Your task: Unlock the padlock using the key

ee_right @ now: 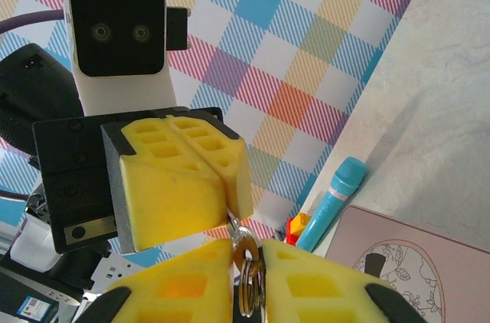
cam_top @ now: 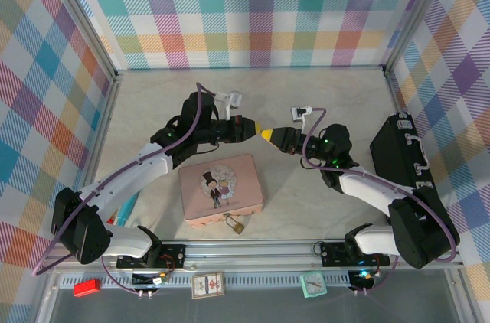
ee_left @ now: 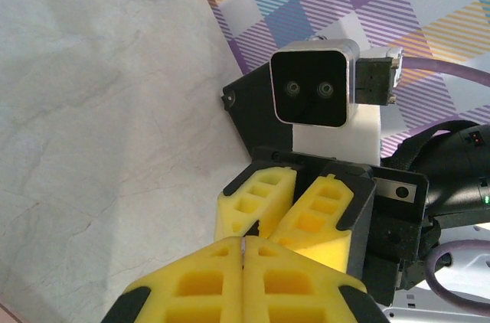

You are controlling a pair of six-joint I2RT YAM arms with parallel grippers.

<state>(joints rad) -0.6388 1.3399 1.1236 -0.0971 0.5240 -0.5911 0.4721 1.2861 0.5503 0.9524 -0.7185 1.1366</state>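
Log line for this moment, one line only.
left gripper: shut on key | right gripper: around key's ring, grip unclear | padlock: on table at pink tin near edge, untouched | stage: mid-air handover

The key (ee_right: 243,256), small, silver-grey, ring at its head, about level in mid-air, tip in the closed left gripper (ee_right: 230,204), head nipped by the right gripper (ee_right: 246,281), the padlock (cam_top: 238,226), brass body, silver shackle, lying flat against the pink tin (cam_top: 245,174), near edge.
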